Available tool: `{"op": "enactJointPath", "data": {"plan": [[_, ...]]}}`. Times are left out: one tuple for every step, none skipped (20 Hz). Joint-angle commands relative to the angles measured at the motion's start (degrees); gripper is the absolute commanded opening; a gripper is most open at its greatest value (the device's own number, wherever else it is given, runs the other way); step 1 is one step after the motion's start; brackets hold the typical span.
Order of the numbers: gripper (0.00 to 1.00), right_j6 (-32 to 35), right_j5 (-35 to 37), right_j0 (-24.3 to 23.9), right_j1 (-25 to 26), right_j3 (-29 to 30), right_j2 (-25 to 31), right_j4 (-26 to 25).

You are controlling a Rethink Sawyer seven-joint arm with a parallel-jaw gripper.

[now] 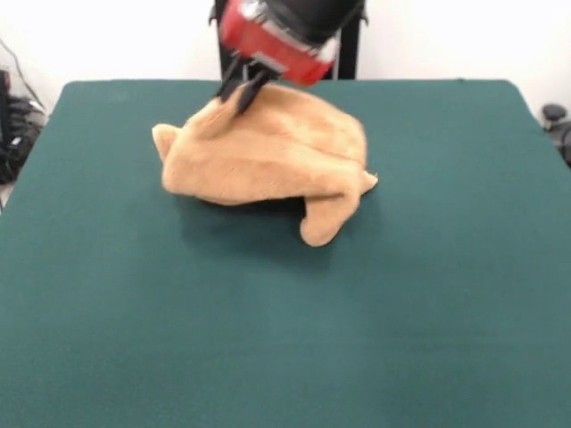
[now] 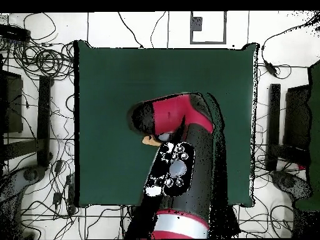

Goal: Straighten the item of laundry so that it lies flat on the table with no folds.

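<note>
The golden-tan towel [image 1: 268, 156] lies bunched in a rumpled heap on the far middle of the dark green table [image 1: 401, 303], with a folded flap hanging toward the front right. My gripper [image 1: 241, 94] comes down from above and its black fingers are shut on a raised peak of the towel at its far left top. In the overhead view the red and black arm [image 2: 178, 134] covers nearly all of the towel; only a small tan bit [image 2: 151, 141] shows beside it, on the table [image 2: 112, 81].
The pedestal [image 1: 350, 45] stands behind the table's far edge. Cables and dark equipment [image 2: 37, 69] lie on the floor round the table's sides. The towel sits well inside all table edges.
</note>
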Motion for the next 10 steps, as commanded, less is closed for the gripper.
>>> {"op": "enactJointPath", "data": {"plan": [[0.00, 32.31, 18.46, 2.43, 5.43, 7.27, -3.45, 14.64], [0.00, 32.99, 18.94, 2.16, 5.55, 7.72, -3.44, 15.94], [0.00, 34.13, 18.79, 1.53, 5.44, 8.67, -2.99, 17.91], [0.00, 35.27, 18.64, 0.90, 5.33, 9.62, -2.54, 19.88], [0.00, 35.05, 13.55, 0.17, 4.66, 11.48, -1.84, 20.41], [0.00, 34.82, 8.45, -0.56, 4.00, 13.34, -1.13, 20.95], [0.00, 34.46, -2.99, -1.02, 3.11, 15.91, -0.46, 19.40], [0.00, 34.39, -9.78, -0.80, 2.91, 16.86, -0.56, 17.26], [0.00, 35.43, -21.23, 0.57, 3.38, 16.67, -1.95, 11.54], [0.00, 36.36, -25.74, 1.33, 3.81, 16.46, -2.84, 9.15]]}}
